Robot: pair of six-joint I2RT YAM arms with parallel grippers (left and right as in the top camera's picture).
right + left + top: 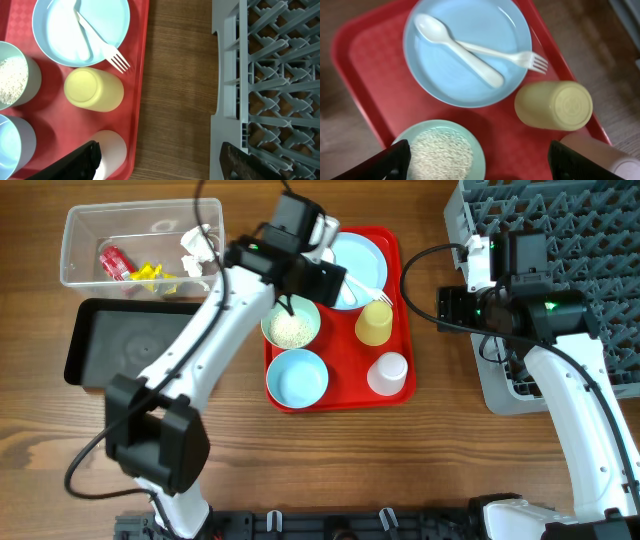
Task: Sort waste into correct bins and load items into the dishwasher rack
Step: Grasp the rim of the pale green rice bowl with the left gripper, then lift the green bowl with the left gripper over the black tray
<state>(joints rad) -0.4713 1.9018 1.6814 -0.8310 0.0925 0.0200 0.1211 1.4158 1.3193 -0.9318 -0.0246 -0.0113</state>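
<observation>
The left jaws are wide apart w/ nothing in them: the left wrist view shows one dark tip at each low corner, and the bowl of rice [478,145] sits below, nearer the left-hand tip. The right jaws are apart too and hold nothing. They hang over the bare bench [180,75] btwn the red tray [142,60] and the dishwasher rack [270,75]. The rice grains [440,152] fill the mid of that bowl. It stands on the tray just beside the plate [445,75], where the spoon [460,52] and fork [525,59] lie crossed. The yellow cup [552,106] looks bottom-up near the fork tips, w/ the white cup [605,152] next to it. A 2nd bowl [297,377] is on the tray too. The red wrapper [113,262], yellow wrapper [150,275] and tissue [195,252] lie in the clear tub [100,225], and the black tray [120,340] is right by it. I think the step now is to pick up the rice bowl so the grains can be tipped out. To do it well, come straight down and pinch the rim, one tip in and one out. Keep away from the plate, lift slow and level so no rice spills, and tilt only once over a bin. Which bin, I can't tell.
</observation>
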